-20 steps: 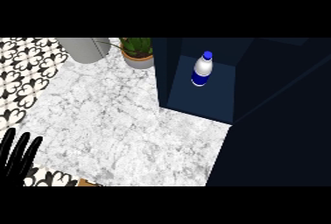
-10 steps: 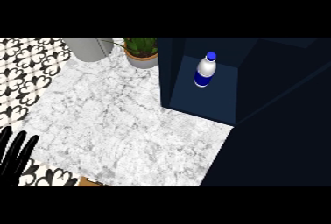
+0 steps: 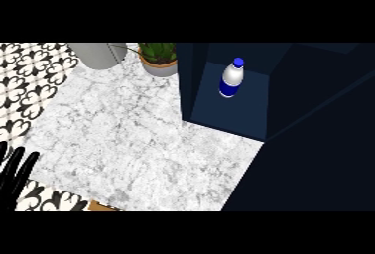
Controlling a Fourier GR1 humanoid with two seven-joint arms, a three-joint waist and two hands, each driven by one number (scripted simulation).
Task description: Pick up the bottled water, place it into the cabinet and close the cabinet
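1. Head view, the task's thing: the bottled water (image 3: 232, 79) stands upright at about 1 o'clock. It has a blue cap, a pale upper body and a blue band round its lower part.
2. It stands inside the cabinet (image 3: 219, 113), on the dark blue floor of the open compartment, toward the back. Nothing touches it.
3. The cabinet's left wall rises just to the bottle's 9 o'clock. The compartment's front edge meets the desk toward 6 o'clock of the bottle.
4. A large dark panel (image 3: 322, 149) fills the view from 2 o'clock down to 5 o'clock. Whether it is the cabinet's door cannot be told.
5. The desk (image 3: 124, 134) is white-and-grey marble and takes up the middle and left of the view.
6. A potted plant (image 3: 159, 60) with green leaves stands on the desk at about 11 o'clock, just beside the cabinet's left wall.
7. A grey round vessel (image 3: 96, 53) stands to the plant's 9 o'clock, close to it.
8. Black-and-white patterned tiles (image 3: 29, 84) run along the left edge, from 10 o'clock downward.
9. The left hand (image 3: 15, 173) shows at 8 o'clock at the left edge, well apart from the bottle. Its fingers are straight, side by side and pointing up, and it holds nothing.
10. The right hand does not appear in this view.
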